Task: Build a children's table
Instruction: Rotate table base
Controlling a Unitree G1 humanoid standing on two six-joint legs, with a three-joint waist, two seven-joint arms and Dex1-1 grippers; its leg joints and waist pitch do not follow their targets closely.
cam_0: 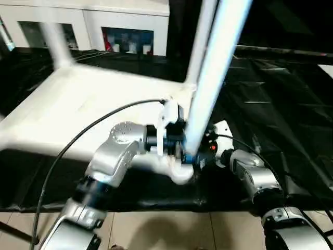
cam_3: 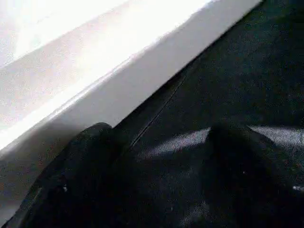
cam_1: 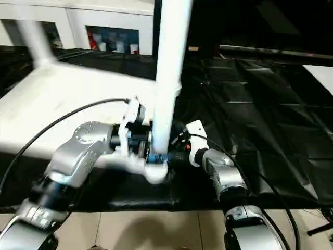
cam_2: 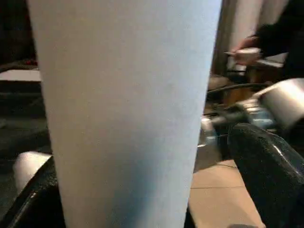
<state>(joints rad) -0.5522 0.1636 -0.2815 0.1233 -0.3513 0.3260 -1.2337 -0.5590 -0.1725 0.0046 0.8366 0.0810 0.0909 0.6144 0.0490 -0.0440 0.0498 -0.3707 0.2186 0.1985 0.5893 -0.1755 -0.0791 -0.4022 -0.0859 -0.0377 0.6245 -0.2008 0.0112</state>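
Black fingers of the left gripper sit either side of a white leg, clenched on it low down, just above the near corner socket of the tabletop. The leg rises steeply, leaning a little to the robot's right. The right gripper is close beside the same corner, low over the black cloth; whether its fingers are open or closed I cannot tell. The tabletop lies on the cloth to the robot's left, with another leg standing at its far corner. To seat this leg well, I judge it should be brought square to the socket first, then pushed straight down its own axis while the right arm steadies the top.
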